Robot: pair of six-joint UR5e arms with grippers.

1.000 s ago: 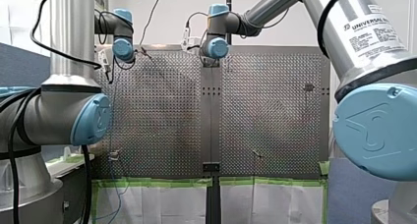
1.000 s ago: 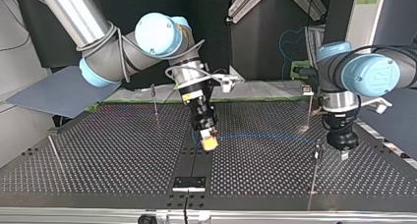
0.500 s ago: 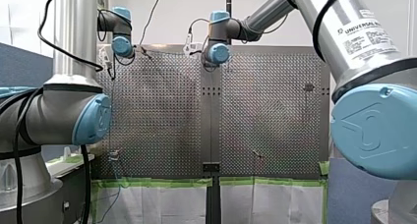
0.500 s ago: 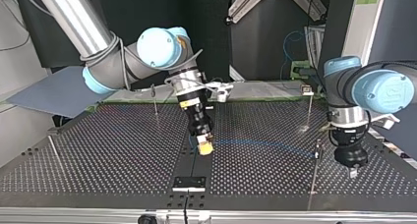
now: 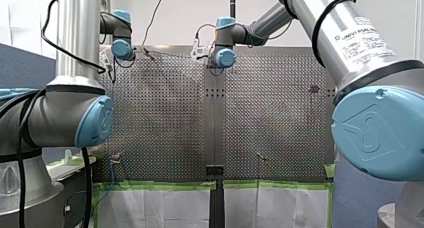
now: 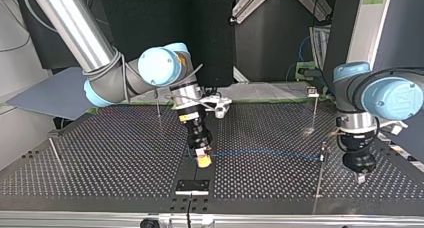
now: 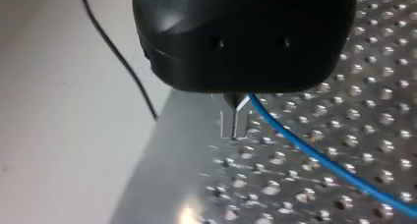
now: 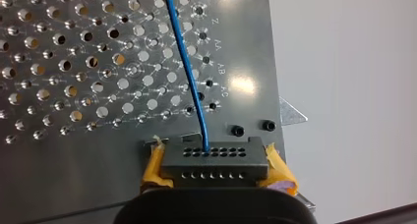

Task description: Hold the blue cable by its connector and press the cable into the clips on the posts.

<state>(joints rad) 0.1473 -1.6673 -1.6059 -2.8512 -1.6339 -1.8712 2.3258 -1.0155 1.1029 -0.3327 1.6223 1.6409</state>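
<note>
Shiny perforated metal table (image 8: 59, 155), smooth blue cable (image 8: 180, 52), matt black connector (image 8: 214, 165).

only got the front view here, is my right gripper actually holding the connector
Observer: Yes. The right wrist view shows my right gripper shut on the dark connector, with a yellow pad at each end of it.
Operator: where does the cable go from there
Observer: In the top view the blue cable runs from the connector across to a thin post beside my left gripper.
Operator: is it in that post's clip
Observer: Too small to tell. The left wrist view only shows the cable passing close by my left gripper.
</note>
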